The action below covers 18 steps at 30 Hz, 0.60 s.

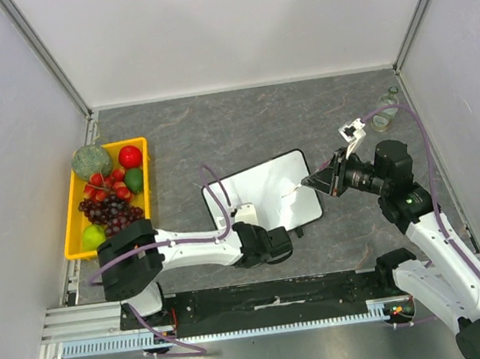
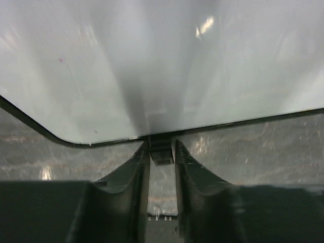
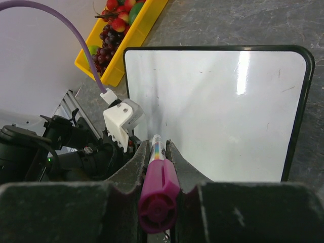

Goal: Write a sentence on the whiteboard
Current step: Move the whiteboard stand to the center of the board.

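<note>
On my overhead feed the whiteboard [image 1: 264, 192] lies flat a little right of centre on the grey table [image 1: 216, 129], turned slightly so its right end sits higher in the frame. Its face reads white with glare and a few faint specks.

My left gripper [image 1: 295, 233] comes in low from the lower left and meets the board's bottom edge. On the left wrist feed the two fingers [image 2: 132, 172] stand a narrow gap apart, with a small black foot of the frame [image 2: 161, 152] right at their tips. I cannot tell whether they are pressing on it or merely flanking it.

My right gripper [image 1: 318, 181] sits at the board's right edge, and its jaws are pinched on a magenta marker [image 3: 158, 185]. The marker's butt end faces the wrist camera and its tip points at the board.

A yellow tray [image 1: 71, 228] of fruit sits at the left of the frame, well apart from the board
</note>
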Each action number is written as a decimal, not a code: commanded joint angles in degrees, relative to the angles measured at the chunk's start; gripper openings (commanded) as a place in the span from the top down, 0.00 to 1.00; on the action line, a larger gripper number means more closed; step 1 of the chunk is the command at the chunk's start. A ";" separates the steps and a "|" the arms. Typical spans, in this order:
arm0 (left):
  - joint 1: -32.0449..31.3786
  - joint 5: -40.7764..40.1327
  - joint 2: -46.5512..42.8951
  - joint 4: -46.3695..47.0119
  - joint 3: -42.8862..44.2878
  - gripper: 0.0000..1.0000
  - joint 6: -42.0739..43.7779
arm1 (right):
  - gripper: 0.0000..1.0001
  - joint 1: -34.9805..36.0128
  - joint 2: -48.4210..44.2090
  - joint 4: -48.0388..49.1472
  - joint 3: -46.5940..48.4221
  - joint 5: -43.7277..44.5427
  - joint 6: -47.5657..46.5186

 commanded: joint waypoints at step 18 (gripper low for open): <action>-2.10 3.92 -32.03 6.79 -4.25 0.20 17.39 | 1.00 -0.29 -2.45 -2.82 1.61 2.72 -2.78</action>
